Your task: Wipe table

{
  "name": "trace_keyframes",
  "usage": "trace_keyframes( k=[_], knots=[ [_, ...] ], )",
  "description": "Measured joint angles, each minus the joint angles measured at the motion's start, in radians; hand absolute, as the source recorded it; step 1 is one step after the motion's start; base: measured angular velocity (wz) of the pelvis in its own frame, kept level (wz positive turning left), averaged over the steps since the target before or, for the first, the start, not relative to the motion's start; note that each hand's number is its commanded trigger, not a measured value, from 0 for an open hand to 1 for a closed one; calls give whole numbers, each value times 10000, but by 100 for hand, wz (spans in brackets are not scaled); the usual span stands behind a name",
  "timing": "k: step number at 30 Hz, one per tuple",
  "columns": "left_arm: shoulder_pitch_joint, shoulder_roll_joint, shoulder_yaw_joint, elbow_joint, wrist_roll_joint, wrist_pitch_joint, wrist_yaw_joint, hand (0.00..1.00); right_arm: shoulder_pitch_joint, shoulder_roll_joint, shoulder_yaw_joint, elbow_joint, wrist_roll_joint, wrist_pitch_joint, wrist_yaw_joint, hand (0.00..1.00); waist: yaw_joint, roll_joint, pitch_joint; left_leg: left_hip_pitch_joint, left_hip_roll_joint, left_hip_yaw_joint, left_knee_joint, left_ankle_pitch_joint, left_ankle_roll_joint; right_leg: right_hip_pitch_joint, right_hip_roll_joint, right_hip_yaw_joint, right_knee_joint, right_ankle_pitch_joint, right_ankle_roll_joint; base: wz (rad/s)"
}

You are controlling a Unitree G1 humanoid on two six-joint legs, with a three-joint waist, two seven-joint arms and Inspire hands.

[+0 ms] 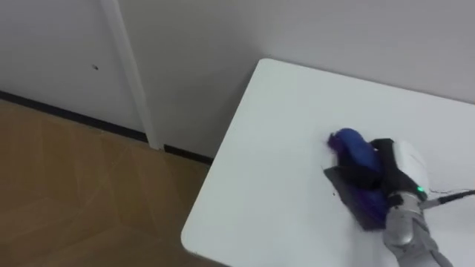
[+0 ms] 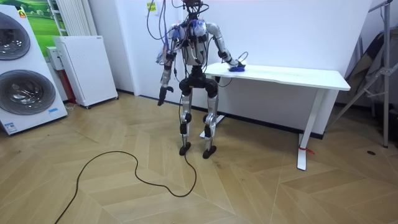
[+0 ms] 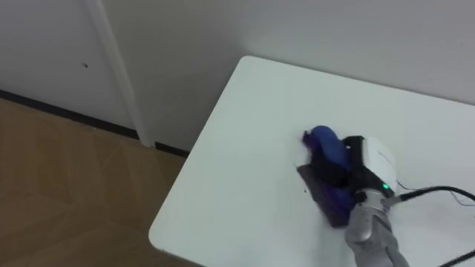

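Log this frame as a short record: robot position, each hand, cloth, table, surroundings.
robot position: standing on the wood floor at the end of the table, the end at the room view's left
right hand: on the tabletop, gripping the cloth
left hand: hanging at the robot's side, away from the table
cloth: blue, bunched, partly under the right hand
table: white top, against the wall
surroundings: washing machines at the room view's left

A white rectangular worktop (image 1: 274,163) stands against a pale wall (image 1: 297,30), with 1 bunched dark blue cloth (image 1: 352,144) lying on it near its left end.
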Motion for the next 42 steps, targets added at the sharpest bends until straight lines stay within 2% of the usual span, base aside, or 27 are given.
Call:
trace_keyframes(
  k=[4, 6, 8, 10, 13, 14, 16, 19, 21, 23, 24, 25, 26, 27, 28, 30, 32, 33, 35, 36, 38, 42],
  knots=[
    [215, 136, 509, 5, 47, -43, 24, 0, 657, -513, -893, 591, 443, -86, -326, 100, -151, -7, -64, 151, 17, 140, 0, 4, 4, 205, -21, -54, 18, 0, 0, 13],
    [197, 135, 528, -4, 284, -151, 16, 0, 889, -702, -1369, 962, 362, -228, -294, 100, -285, -47, -114, 265, 23, 468, 0, 4, 4, 280, -38, 202, 29, -5, 9, -2],
    [189, 140, 548, -6, 287, -270, 10, 0, 976, -694, -1652, 1154, 326, -234, -320, 100, -317, -89, -110, 346, 16, 532, 0, 4, 4, 354, -41, 253, -11, -9, 14, -16],
    [139, 145, 581, -58, 284, -340, 10, 0, 1294, -691, -1892, 1162, 187, -237, -337, 100, -377, -176, -146, 405, 0, 529, -2, 3, 6, 500, -64, 242, -101, -41, 67, -4],
    [84, 142, 581, -173, 284, -360, 9, 0, 1557, -702, -2038, 1202, 165, -237, -388, 100, -502, -247, -122, 524, 1, 529, -6, -7, 8, 604, -78, 230, -99, -155, 82, 0],
    [65, 136, 573, -177, 284, -360, 6, 0, 1578, -706, -2041, 1196, 168, -236, -412, 100, -535, -300, -87, 536, 3, 531, -32, -8, 7, 600, -67, 231, -94, -152, 78, 0],
    [53, 132, 564, -182, 279, -360, -17, 0, 1617, -700, -2028, 1133, 163, -212, -410, 100, -534, -295, -88, 535, 19, 540, -42, -6, 4, 603, -43, 246, -65, -144, 64, 0],
    [86, 51, 491, -181, 277, -360, -93, 0, 1564, -688, -1952, 882, -146, 22, -409, 100, -492, -255, -96, 540, 21, 530, -29, -2, -2, 574, 3, 381, -58, -136, 51, -5],
    [117, 43, 359, -161, 230, -353, -99, 0, 1513, -589, -1793, 529, -469, 356, -390, 100, -382, -223, -100, 581, 31, 541, -42, 0, -6, 499, 24, 451, 63, -128, 37, -17],
    [78, 43, 189, -142, 203, -349, -101, 0, 1509, -598, -1485, 179, -696, 715, -401, 100, -214, -215, -83, 586, 44, 524, -49, 0, -6, 410, 28, 468, 116, -100, 6, -30],
    [-20, 47, 29, -79, 199, -341, -98, 0, 1475, -607, -1193, -87, -917, 1040, -394, 100, -57, -239, -18, 575, 50, 519, -44, 0, -5, 285, 34, 523, 250, -99, 1, -32],
    [-49, 46, -39, 6, 201, -346, -100, 0, 1435, -618, -1014, -197, -1014, 1148, -372, 100, 50, -218, -22, 547, 55, 517, -41, 0, -5, 237, 43, 552, 277, -93, -10, -35],
    [-180, 28, -131, 113, 205, -363, -129, 0, 1323, -585, -636, -551, -1327, 1371, -214, 100, 207, -207, -12, 479, 70, 523, -45, 0, -5, 156, 59, 585, 276, -66, -38, -42],
    [-364, 22, -221, 268, 222, -409, -138, 0, 1186, -533, -121, -932, -1658, 1469, -56, 100, 481, -140, 35, 437, 85, 505, -61, 0, -5, 17, 66, 580, 351, -42, -63, -39],
    [-425, 28, -290, 356, 227, -416, -136, 0, 985, -488, 167, -1011, -1803, 1486, -3, 100, 542, -172, 93, 386, 87, 489, -78, -1, -5, -56, 62, 564, 407, -40, -65, -21],
    [-628, 35, -562, 514, 158, -377, -166, 0, 234, -308, 998, -1133, -2081, 1535, 313, 100, 577, -156, 119, 108, 82, 337, -29, 0, -5, -289, 52, 468, 430, -7, -86, 6],
    [-940, 55, -1089, 583, 165, -342, -262, 0, -969, -157, 2012, -1100, -2470, 1554, 770, 100, 843, -164, 254, -360, 67, 173, 171, 28, -38, -744, 46, 458, 600, 13, -113, 17],
    [-1182, 59, -1286, 579, 169, -350, -307, 0, -1454, -136, 2401, -1028, -2568, 1513, 957, 100, 952, -179, 294, -581, 62, 73, 230, 60, -54, -917, 46, 383, 580, 22, -130, 24],
    [-1312, 80, -1490, 559, 163, -389, -397, 0, -2137, -122, 2846, -804, -2591, 1491, 1085, 100, 1222, -205, 288, -861, 55, -59, 275, 142, -80, -1186, 47, 310, 585, 34, -156, 23],
    [-1332, 90, -1584, 540, 159, -405, -465, 0, -2515, -135, 3163, -706, -2589, 1495, 1081, 100, 1397, -258, 249, -1036, 66, -105, 283, 160, -93, -1331, 47, 231, 574, 50, -183, 15],
    [-1298, 87, -1656, 548, 148, -376, -491, 0, -2865, -135, 3359, -518, -2599, 1429, 1057, 100, 1450, -214, 272, -1167, 66, -326, 332, 163, -98, -1328, 36, 45, 551, 53, -188, 26],
    [-1185, 137, -1658, 552, -54, -331, -490, 0, -2895, -194, 3399, -415, -2427, 1328, 1045, 100, 1409, -208, 230, -1177, 66, -489, 320, 164, -99, -1227, 41, -137, 446, 53, -187, 19]
  ],
)
